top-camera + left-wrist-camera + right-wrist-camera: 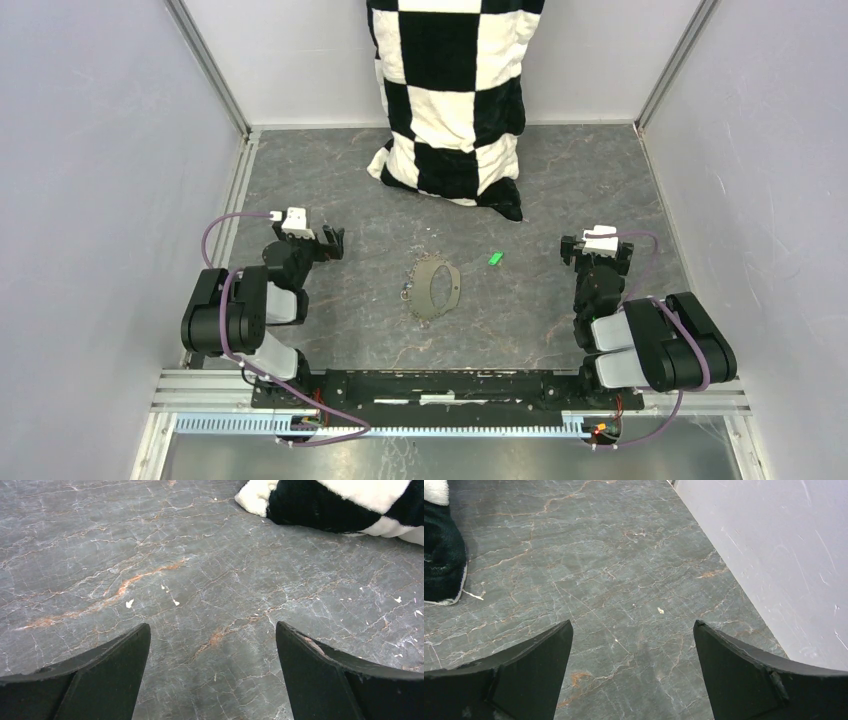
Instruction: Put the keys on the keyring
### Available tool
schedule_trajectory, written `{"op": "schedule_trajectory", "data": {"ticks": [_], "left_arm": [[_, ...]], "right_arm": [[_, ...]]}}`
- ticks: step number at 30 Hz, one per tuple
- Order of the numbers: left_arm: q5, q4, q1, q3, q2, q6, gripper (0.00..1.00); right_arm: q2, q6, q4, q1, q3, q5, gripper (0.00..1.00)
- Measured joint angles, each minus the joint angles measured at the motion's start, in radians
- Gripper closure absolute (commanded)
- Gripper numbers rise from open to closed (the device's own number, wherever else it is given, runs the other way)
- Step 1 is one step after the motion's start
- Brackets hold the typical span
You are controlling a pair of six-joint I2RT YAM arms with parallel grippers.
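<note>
The keyring (433,288), a dark grey-olive strap loop with thin silver rings at its left side, lies in the middle of the table in the top view. A key with a green head (493,258) lies just right of it. The blue and yellow keys do not show. My left gripper (328,243) is open and empty, left of the keyring and apart from it; its wrist view shows wide jaws (212,635) over bare table. My right gripper (572,250) is open and empty, right of the green key; its wrist view (634,630) shows only table between the jaws.
A black-and-white checkered cloth (450,100) hangs at the back centre and rests on the table; its edge shows in the left wrist view (320,505) and the right wrist view (441,555). Grey walls (774,555) close in both sides.
</note>
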Motion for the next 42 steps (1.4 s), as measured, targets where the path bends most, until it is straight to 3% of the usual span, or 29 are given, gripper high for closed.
{"op": "schedule_trajectory", "data": {"ticks": [19, 22, 25, 27, 32, 36, 42], "left_arm": [[0.007, -0.047, 0.002, 0.004, -0.029, 0.0, 0.0], [0.023, -0.27, 0.005, 0.076, -0.144, 0.021, 0.0], [0.074, -0.557, 0.006, 0.254, -0.261, 0.08, 0.0], [0.119, -0.692, 0.007, 0.343, -0.291, 0.135, 0.0], [0.232, -1.138, -0.016, 0.608, -0.304, 0.286, 0.0], [0.301, -1.349, -0.023, 0.689, -0.304, 0.347, 0.0], [0.385, -1.524, -0.023, 0.687, -0.301, 0.397, 0.0]], "right_arm": [[0.0, 0.0, 0.0, 0.0, 0.0, 0.0, 0.02], [-0.046, 0.008, -0.06, 0.006, 0.001, 0.04, 0.02], [-0.216, 0.117, -0.386, 0.01, 0.09, 0.105, 0.02], [-0.284, 0.214, -0.494, 0.005, 0.167, 0.081, 0.02], [-0.401, 0.417, -0.436, -0.008, 0.158, -0.143, 0.02], [-0.293, 0.327, -0.498, 0.094, 0.266, -0.385, 0.02], [-0.122, -0.016, -0.705, 0.276, 0.522, -0.777, 0.04]]}}
